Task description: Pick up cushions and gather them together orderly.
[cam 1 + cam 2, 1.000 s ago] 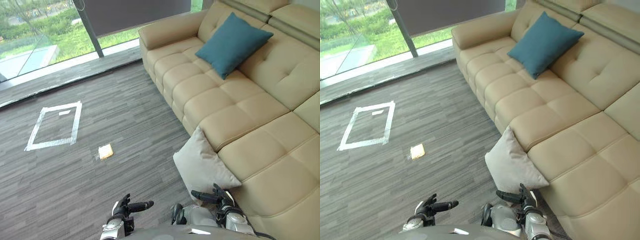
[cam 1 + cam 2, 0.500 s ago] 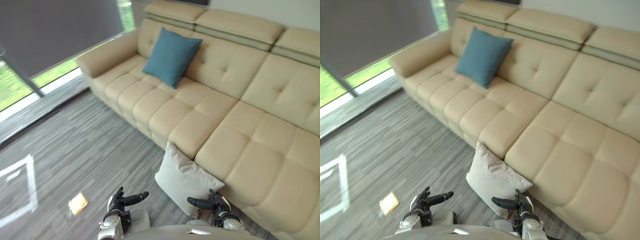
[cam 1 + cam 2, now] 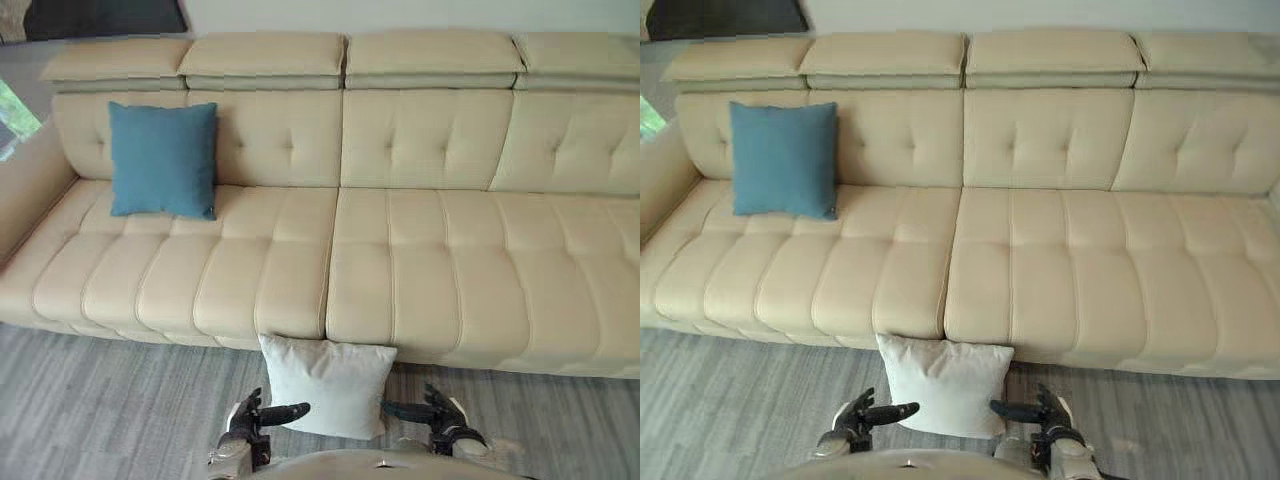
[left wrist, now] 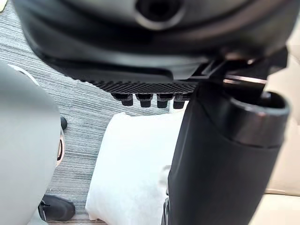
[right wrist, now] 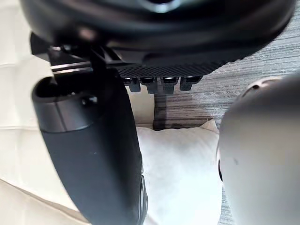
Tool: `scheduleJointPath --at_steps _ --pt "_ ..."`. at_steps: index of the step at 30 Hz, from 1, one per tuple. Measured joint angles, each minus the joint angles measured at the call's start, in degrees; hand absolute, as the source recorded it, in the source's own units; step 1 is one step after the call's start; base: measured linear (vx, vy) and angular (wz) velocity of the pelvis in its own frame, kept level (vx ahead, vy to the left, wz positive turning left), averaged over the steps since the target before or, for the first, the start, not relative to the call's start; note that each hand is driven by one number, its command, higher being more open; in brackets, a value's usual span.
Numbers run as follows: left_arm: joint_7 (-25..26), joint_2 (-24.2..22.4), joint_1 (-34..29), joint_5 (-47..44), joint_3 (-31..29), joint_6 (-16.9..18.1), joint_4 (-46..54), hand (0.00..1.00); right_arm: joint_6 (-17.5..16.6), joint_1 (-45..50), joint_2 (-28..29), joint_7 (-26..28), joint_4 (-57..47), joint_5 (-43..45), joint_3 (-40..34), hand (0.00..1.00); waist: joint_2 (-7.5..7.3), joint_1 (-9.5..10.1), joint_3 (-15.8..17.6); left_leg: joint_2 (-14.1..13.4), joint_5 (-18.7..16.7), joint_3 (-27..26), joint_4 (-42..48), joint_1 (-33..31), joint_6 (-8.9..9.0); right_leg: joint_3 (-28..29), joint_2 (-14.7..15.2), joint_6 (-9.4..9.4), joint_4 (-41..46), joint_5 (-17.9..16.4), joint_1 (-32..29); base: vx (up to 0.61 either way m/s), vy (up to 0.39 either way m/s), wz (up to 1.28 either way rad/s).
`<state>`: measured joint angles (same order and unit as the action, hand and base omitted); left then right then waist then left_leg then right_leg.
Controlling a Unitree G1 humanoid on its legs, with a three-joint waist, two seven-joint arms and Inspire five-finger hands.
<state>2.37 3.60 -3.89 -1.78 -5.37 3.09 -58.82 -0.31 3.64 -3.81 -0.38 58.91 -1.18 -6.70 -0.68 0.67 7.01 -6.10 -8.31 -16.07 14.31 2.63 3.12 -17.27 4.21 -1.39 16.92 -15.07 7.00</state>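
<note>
Item 1, white cushion [image 3: 327,385]: standing on grey carpet [image 3: 100,400], leaning against front of beige sofa [image 3: 440,260], approx. at seam btw. the two middle seats.
Item 2, teal cushion [image 3: 163,159]: sitting upright near sofa's left end, leaning on backrest, well apart from item 1.
L hand [image 3: 248,420]: hovering low just beside white cushion's left edge, fingers relaxed, thumb sticking out toward it, grasping nothing.
R hand [image 3: 440,418]: hovering just beside same cushion's right edge, likewise loose, thumb pointing inward, holding nothing.
</note>
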Motion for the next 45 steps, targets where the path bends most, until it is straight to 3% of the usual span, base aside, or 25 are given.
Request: scheduleJointPath --at_steps 4,6,7,8,9,10,14,17,22,30,35,39,40,41,42,44,45 --pt "0.1 1.5 0.9 0.0 0.0 0.0 0.1 1.00 0.0 -0.2 2.2 0.1 0.0 0.0 -0.2 1.00 -2.54 0.58 0.7 0.0 -0.1 1.1 2.2 -0.7 -0.11 2.8 0.1 0.20 0.1 0.1 -0.3 0.11 -0.017 -0.30" --pt "0.3 1.0 1.2 0.0 0.0 0.0 0.1 1.00 0.1 -0.2 2.1 0.1 -0.6 0.1 -1.6 1.00 -1.51 0.49 1.4 -1.4 -0.1 1.7 2.5 1.0 -0.18 3.5 -0.1 0.24 8.9 -0.1 -4.0 0.08 -0.047 -0.36" --pt "0.5 0.4 1.8 0.0 0.0 0.0 -0.2 1.00 -0.2 -0.1 1.4 0.2 -2.0 -0.2 -2.1 1.00 0.82 0.37 2.5 -3.7 -0.6 2.8 2.6 2.3 -0.85 5.8 -3.1 0.61 5.7 -4.4 -5.3 0.02 -0.107 -0.24" --pt "0.6 0.5 1.9 0.0 -0.1 0.0 -0.9 1.00 -0.4 0.1 1.5 0.1 -2.6 -0.5 -2.1 1.00 0.73 0.42 2.4 -4.1 -1.0 3.6 3.3 2.3 -0.34 6.9 -4.5 0.72 -6.9 0.3 -3.6 0.03 -0.139 -0.05" --pt "0.6 0.7 2.0 0.0 -0.2 -0.1 -1.6 1.00 -0.4 0.7 1.8 0.1 -3.2 -0.1 -2.6 1.00 -0.19 0.15 2.5 -3.5 -1.7 4.6 4.1 2.1 -0.07 5.9 -4.2 0.87 -9.3 6.3 -1.8 0.04 -0.147 0.05" --pt "0.4 0.8 1.8 0.1 0.0 0.0 -1.4 1.00 -0.4 0.6 1.8 -0.3 -2.6 -0.2 -2.8 1.00 0.29 0.40 2.1 -3.4 -2.8 6.7 3.0 2.2 0.37 6.2 -4.6 0.97 -8.8 6.5 -1.9 0.08 -0.096 0.00" --pt "0.2 0.0 1.5 -0.1 0.1 0.0 -1.1 1.00 -0.3 -0.1 0.2 -0.4 -1.8 -0.7 -3.6 1.00 1.53 0.20 2.6 -0.8 -0.5 9.1 -4.7 3.9 1.48 6.3 -4.3 1.86 -5.3 3.6 -1.8 0.02 0.017 -0.03" --pt "0.5 0.4 1.5 -0.5 0.1 0.2 -0.9 1.00 -0.3 -0.1 0.1 -0.8 -1.7 -1.0 -3.4 1.00 0.53 0.34 2.9 0.4 -0.6 10.2 -4.9 5.4 1.44 5.1 -2.3 2.73 -1.3 0.7 -1.9 0.03 0.034 0.25" --pt "1.3 0.5 1.3 -2.2 -0.2 0.2 -0.9 1.00 -0.3 -0.7 0.8 -0.9 -0.7 -0.9 -3.4 1.00 0.53 0.61 3.0 0.6 -2.5 10.4 -3.1 5.1 1.13 5.1 -1.9 3.17 -0.2 0.4 -1.8 -0.02 0.066 0.04" --pt "1.2 0.5 0.4 -2.8 -2.7 0.2 0.1 1.00 -0.4 -0.6 1.3 -0.9 -0.2 -1.0 -3.4 1.00 -0.75 0.62 2.6 0.9 -4.1 10.4 0.1 4.8 0.60 5.4 -1.3 3.39 0.1 0.3 -1.1 -0.06 0.049 -0.01" --pt "1.4 0.6 0.2 -2.9 -4.8 0.2 0.2 1.00 -0.4 -1.2 1.3 -0.9 0.6 -1.0 -3.0 1.00 -0.55 1.04 2.2 0.9 -4.2 7.8 0.9 1.8 0.33 8.4 -1.7 4.41 1.2 1.9 -5.2 -0.03 0.053 -0.30" --pt "1.4 0.4 0.6 -3.3 -5.4 0.1 0.7 1.00 -0.3 -1.7 1.4 -1.2 0.2 -1.0 -1.1 1.00 -1.52 1.40 2.2 1.1 -2.8 7.3 0.4 -1.5 -1.48 9.5 -1.4 5.72 4.1 1.6 -9.4 -0.04 -0.003 -0.07" --pt "1.4 0.3 0.4 -3.3 -5.3 0.1 1.5 1.00 -0.2 -1.3 1.9 -1.3 0.2 -1.0 -0.9 1.00 -2.45 2.15 2.2 2.4 -2.2 7.5 -0.1 -1.5 -1.66 10.0 0.0 4.56 10.0 -0.8 -10.6 -0.02 -0.115 0.31" --pt "1.8 0.5 0.3 -3.3 -5.4 0.1 1.9 1.00 -0.2 -0.5 2.3 -1.5 0.3 -1.0 -0.1 1.00 -3.34 2.88 1.6 3.2 -2.1 8.4 0.0 -2.1 -1.51 10.9 0.1 3.09 7.2 -1.6 -9.4 0.00 -0.094 0.30" --pt "1.9 0.4 0.3 -3.3 -5.5 0.1 2.2 1.00 -0.3 -0.4 2.3 -1.5 0.3 -1.0 0.2 1.00 -3.37 3.16 1.6 3.3 -2.0 8.6 0.0 -2.5 -1.37 11.0 0.0 2.75 6.0 -1.8 -9.0 0.00 -0.092 0.32" --pt "2.3 -0.6 0.8 -3.3 -5.5 0.2 3.5 1.00 -0.5 -1.0 2.1 -1.6 -0.3 -1.1 1.2 1.00 -2.23 3.78 1.3 2.5 0.2 10.9 -0.5 -6.9 -0.63 8.7 -1.0 1.25 1.4 0.8 -10.2 -0.05 -0.118 0.53" --pt "2.3 -0.7 1.7 -3.3 -4.9 0.2 3.8 1.00 -0.4 -1.9 1.8 -2.1 -0.7 -1.1 1.1 1.00 -1.26 3.65 2.6 2.5 1.7 12.0 -1.1 -8.6 -0.25 7.1 -1.0 0.77 1.2 1.5 -11.5 -0.08 -0.128 0.62"
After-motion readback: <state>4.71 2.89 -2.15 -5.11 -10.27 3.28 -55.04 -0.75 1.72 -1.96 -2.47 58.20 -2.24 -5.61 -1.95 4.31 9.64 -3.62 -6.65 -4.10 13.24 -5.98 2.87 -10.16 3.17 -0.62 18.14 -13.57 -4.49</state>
